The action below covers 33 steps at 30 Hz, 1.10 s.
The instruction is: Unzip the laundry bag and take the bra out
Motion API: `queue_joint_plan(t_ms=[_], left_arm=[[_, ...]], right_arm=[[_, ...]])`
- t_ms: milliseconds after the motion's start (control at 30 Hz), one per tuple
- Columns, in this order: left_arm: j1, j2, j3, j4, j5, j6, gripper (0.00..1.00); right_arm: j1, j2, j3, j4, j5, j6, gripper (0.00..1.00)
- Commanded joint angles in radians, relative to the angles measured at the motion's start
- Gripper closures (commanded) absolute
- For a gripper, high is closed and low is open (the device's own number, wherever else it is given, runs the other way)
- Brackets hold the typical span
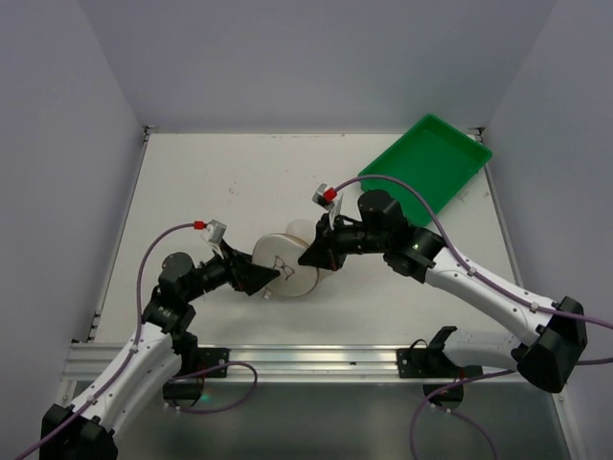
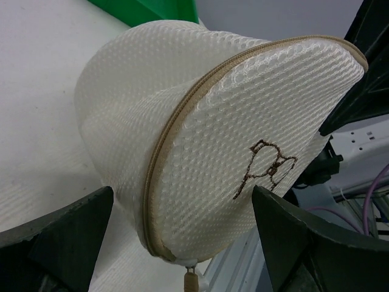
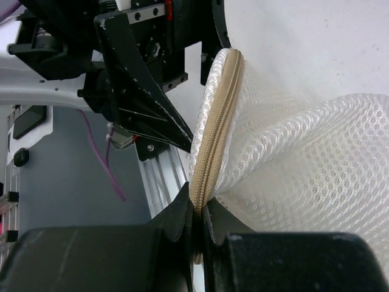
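Laundry bag (image 2: pixel 213 140), judged light and soft, is pinched at its rim by the right gripper (image 3: pixel 197 234); left gripper (image 2: pixel 182 207) is spread; zip pull (image 2: pixel 191 281) should be grasped.

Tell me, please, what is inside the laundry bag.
Nothing inside shows. The laundry bag has its zip closed along the visible rim, and its whitish mesh covers whatever it holds.
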Motion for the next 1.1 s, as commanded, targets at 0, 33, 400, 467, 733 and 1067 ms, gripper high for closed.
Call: queue_joint_plan(t_ms=[0,33,400,467,733,1067], left_arm=[[0.004,0.032,-0.003,0.152,0.142,-0.047,0.00],[0.004,0.042,-0.001,0.155,0.150,-0.041,0.00],[0.004,0.056,0.034,0.114,0.156,-0.056,0.83],[0.004,0.054,0.049,0.079,0.124,-0.048,0.92],[0.003,0.151,0.072,0.026,-0.089,-0.287,1.00],[-0.206,0.298,0.206,0.057,-0.466,-0.360,1.00]], right_arm=[[-0.016,-0.036,0.002,0.073,-0.126,-0.045,1.00],[-0.022,-0.036,0.002,0.071,-0.137,-0.051,1.00],[-0.115,-0.035,-0.041,0.071,-0.086,-0.033,1.00],[-0.143,-0.047,-0.058,0.073,0.049,-0.008,0.96],[-0.148,-0.165,-0.131,0.062,0.466,0.162,0.44],[0.151,-0.134,-0.254,0.224,0.630,0.365,0.50]])
